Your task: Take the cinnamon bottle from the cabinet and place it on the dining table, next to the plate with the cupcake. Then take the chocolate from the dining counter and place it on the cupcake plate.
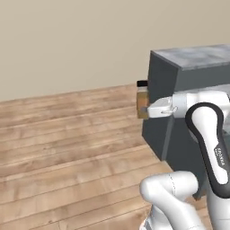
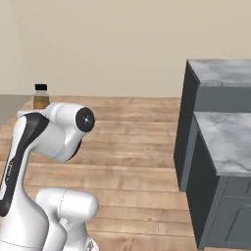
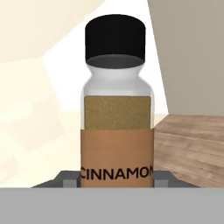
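Observation:
The cinnamon bottle (image 3: 117, 113), clear glass with a black cap and a brown label, stands upright and close in the hand view, held between my gripper (image 3: 117, 178) fingers at its base. In the left base view the cinnamon bottle (image 1: 142, 99) hangs in the air at the end of my gripper (image 1: 146, 109), just left of the dark cabinet block. In the right base view the cinnamon bottle (image 2: 40, 96) peeks above my arm at the far left. The plate with the cupcake and the chocolate are out of view.
A dark grey counter unit (image 1: 188, 103) with a marbled grey top stands to the right, its top also seen as a grey counter top (image 2: 223, 137). Wooden floor (image 1: 67, 148) spreads ahead, with a beige wall (image 2: 112, 44) behind.

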{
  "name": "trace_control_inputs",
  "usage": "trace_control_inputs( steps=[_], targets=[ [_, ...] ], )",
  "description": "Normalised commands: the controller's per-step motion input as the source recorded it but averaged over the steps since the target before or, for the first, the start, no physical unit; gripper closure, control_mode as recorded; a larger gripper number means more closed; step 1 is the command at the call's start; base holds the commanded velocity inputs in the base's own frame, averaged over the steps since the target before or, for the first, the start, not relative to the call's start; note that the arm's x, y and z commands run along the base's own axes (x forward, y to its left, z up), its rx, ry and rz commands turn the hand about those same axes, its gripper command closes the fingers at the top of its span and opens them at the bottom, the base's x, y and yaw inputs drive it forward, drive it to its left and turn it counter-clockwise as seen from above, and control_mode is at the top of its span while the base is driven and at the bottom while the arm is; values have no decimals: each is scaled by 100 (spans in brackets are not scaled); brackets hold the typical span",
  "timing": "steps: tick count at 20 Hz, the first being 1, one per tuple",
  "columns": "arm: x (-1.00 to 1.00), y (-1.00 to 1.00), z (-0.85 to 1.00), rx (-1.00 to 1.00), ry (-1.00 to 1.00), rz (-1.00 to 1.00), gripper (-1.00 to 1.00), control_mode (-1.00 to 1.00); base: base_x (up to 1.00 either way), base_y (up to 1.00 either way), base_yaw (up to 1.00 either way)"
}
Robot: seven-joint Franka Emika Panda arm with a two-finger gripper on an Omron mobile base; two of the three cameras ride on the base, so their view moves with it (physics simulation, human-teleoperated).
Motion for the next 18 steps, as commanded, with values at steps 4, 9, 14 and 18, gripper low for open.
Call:
trace_control_inputs(
  steps=[4, 9, 14, 18],
  targets=[
    [0, 0, 0, 0, 0, 0, 100, 100, 100, 12, -17],
    [0, 0, 0, 0, 0, 0, 100, 100, 100, 17, -19],
    [0, 0, 0, 0, 0, 0, 100, 100, 100, 19, -24],
    [0, 0, 0, 0, 0, 0, 100, 100, 100, 21, -25]
  ],
)
